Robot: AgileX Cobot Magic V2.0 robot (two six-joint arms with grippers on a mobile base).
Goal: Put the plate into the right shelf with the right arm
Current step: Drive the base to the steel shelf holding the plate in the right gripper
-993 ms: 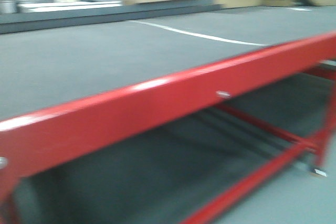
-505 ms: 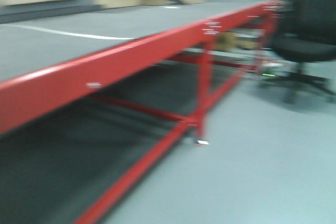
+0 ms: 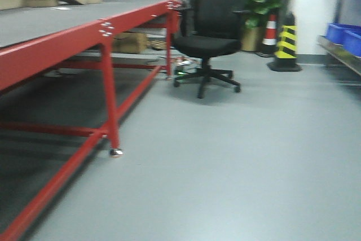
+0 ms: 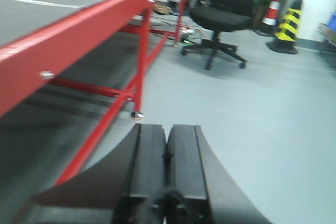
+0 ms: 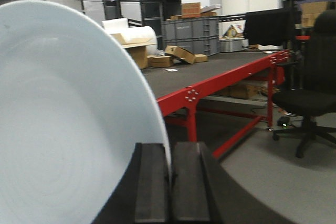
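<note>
Your right claw (image 5: 170,184) is clenched on the plate (image 5: 68,129): rim pinched between the two fingers, plate tilted on edge and filling the left side of the right wrist view, held in the air. Left claw (image 4: 167,153) is clenched too, fingers pressed together with nothing between them, hanging above the grey floor (image 4: 252,119). In the front view the red-framed bench (image 3: 62,43) runs along your left, black office chair (image 3: 210,38) just past its far corner. The right shelf (image 3: 341,56) shows at the right edge with blue bins (image 3: 345,32) on it, well apart from the bench; a yellow-black cone (image 3: 286,40) stands near it.
</note>
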